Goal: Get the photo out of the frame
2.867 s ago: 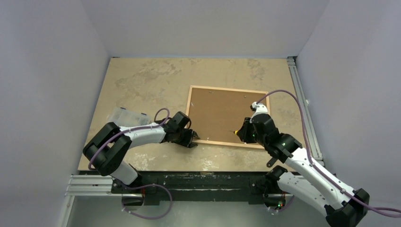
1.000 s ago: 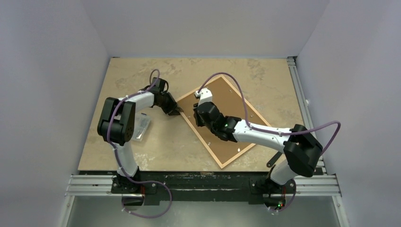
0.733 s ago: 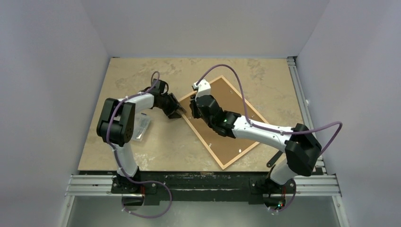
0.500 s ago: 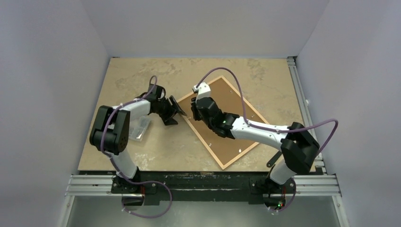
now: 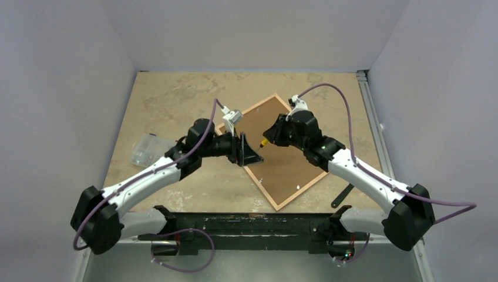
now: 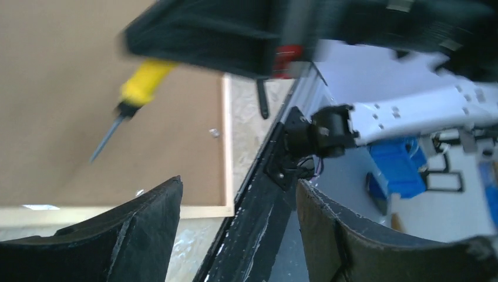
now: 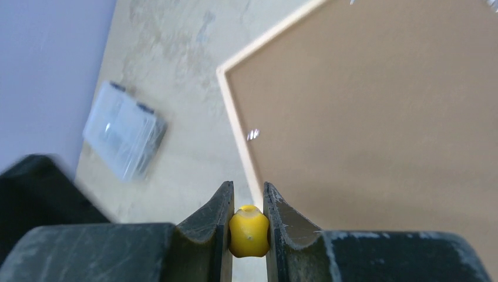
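The frame (image 5: 264, 190) lies face down and turned like a diamond, its brown backing board (image 5: 290, 167) up. The photo is hidden under the board. My right gripper (image 5: 268, 138) hovers over the board's upper left part, shut on a yellow-handled screwdriver (image 5: 264, 141). The right wrist view shows the handle (image 7: 249, 234) between the fingers, with the frame's edge (image 7: 241, 141) beyond. My left gripper (image 5: 251, 154) is open and empty over the frame's left edge. In the left wrist view it (image 6: 238, 183) faces the screwdriver (image 6: 141, 85) and the frame's corner (image 6: 226, 147).
A clear plastic box (image 5: 147, 148) lies on the table left of the frame, also in the right wrist view (image 7: 124, 130). A black tool (image 5: 342, 195) lies near the table's front right. A metal rail (image 5: 376, 135) runs along the right side.
The frame lay square earlier and now sits turned. My left gripper has moved from left of the frame to over its left edge. My right gripper has drawn back right with the screwdriver.
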Action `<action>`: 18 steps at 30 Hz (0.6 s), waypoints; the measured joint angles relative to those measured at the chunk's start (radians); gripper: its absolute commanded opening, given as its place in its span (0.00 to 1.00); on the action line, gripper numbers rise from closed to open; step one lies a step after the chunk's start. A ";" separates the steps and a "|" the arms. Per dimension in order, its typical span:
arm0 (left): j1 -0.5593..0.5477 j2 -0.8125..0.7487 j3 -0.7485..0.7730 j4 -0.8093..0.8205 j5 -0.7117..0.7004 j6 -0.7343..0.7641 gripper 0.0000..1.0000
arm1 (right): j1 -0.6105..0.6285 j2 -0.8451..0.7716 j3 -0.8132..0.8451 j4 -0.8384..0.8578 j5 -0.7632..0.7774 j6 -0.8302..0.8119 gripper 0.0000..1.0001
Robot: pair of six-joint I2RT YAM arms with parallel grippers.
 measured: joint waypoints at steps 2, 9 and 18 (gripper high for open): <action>-0.105 -0.099 -0.001 0.001 -0.059 0.087 0.67 | -0.003 -0.022 -0.025 -0.041 -0.076 0.043 0.00; -0.197 -0.263 -0.007 -0.012 -0.211 0.313 0.68 | -0.003 -0.138 -0.099 -0.100 -0.262 0.150 0.00; -0.219 -0.137 0.048 -0.234 -0.103 0.463 0.56 | -0.003 -0.252 -0.172 -0.031 -0.423 0.273 0.00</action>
